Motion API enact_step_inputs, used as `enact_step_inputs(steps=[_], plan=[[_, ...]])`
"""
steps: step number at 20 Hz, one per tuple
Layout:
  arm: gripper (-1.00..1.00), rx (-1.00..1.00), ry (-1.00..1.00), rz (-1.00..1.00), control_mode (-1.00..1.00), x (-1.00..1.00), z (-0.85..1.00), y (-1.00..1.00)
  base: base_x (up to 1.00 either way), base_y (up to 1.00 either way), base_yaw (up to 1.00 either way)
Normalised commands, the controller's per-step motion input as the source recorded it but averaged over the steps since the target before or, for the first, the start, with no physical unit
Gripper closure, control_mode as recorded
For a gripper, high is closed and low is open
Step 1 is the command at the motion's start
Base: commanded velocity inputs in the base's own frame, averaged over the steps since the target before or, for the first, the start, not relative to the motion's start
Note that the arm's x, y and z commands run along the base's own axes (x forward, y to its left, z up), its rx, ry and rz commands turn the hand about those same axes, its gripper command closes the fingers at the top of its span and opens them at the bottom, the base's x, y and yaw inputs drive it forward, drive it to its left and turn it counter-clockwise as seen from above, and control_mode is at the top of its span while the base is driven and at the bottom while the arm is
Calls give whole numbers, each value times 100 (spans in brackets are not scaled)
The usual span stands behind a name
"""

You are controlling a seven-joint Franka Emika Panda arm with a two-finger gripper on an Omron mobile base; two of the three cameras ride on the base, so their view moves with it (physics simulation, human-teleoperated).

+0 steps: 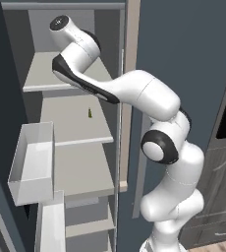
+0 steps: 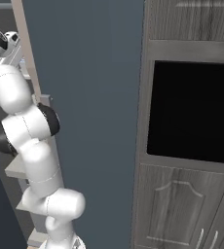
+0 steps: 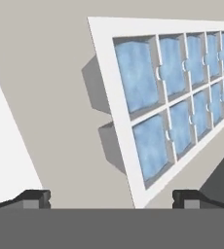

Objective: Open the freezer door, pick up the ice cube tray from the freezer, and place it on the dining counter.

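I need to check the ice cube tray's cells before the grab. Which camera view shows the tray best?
The hand view: the ice cube tray appears close up, its two rows of pale blue cells clear, lying on a grey shelf between the open hand's fingertips. In the left base view the arm reaches into the freezer and covers it; the right base view gives nothing of it.

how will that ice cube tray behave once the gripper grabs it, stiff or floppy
The ice cube tray looks like a rigid moulded grid, so probably stiff. Its filled blue cells suggest some weight. Gripped at the near end by the open gripper, the long tray may sag or tilt.
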Motion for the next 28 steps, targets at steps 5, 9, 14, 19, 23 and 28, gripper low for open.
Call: enact_step_inputs(steps=[5, 9, 14, 19, 23, 28], plan=[[-100, 0, 1, 0, -100, 50, -6, 34, 0, 0, 0], [-100, 0, 1, 0, -100, 45, -2, 33, 0, 0, 0], [-100, 0, 2, 0, -100, 46, -22, 20, 0, 0, 0], [-100, 0, 1, 0, -100, 37, -35, 15, 0, 0, 0], [100, 0, 3, 0, -100, 11, -44, 13, 0, 0, 0], [100, 0, 1, 0, -100, 2, -28, 13, 0, 0, 0]])
